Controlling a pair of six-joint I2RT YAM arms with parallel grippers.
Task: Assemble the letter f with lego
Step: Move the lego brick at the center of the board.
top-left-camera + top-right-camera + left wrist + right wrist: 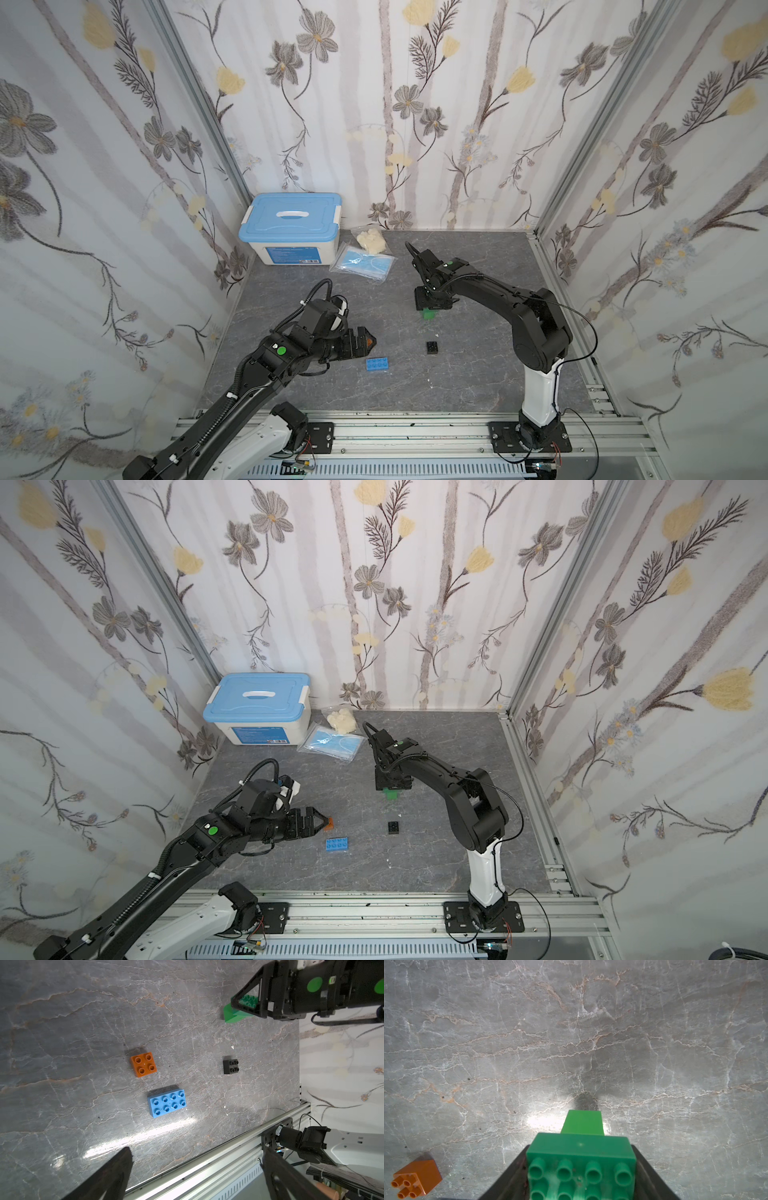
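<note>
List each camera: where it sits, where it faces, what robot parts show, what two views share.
Top views: high in front, looking down toward the back wall; both arms, left gripper, right gripper.
Left wrist: above the table; its fingers, blue brick.
Right wrist: looking down its fingers, clamping the green brick.
Both wrist views share the orange brick.

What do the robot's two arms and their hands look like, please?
Both the left arm and right arm are black, jointed links with a white section nearest the base, a round green sticker near each wrist and black cables running along them. The left hand and right hand are black, with triangular open-frame fingers.
</note>
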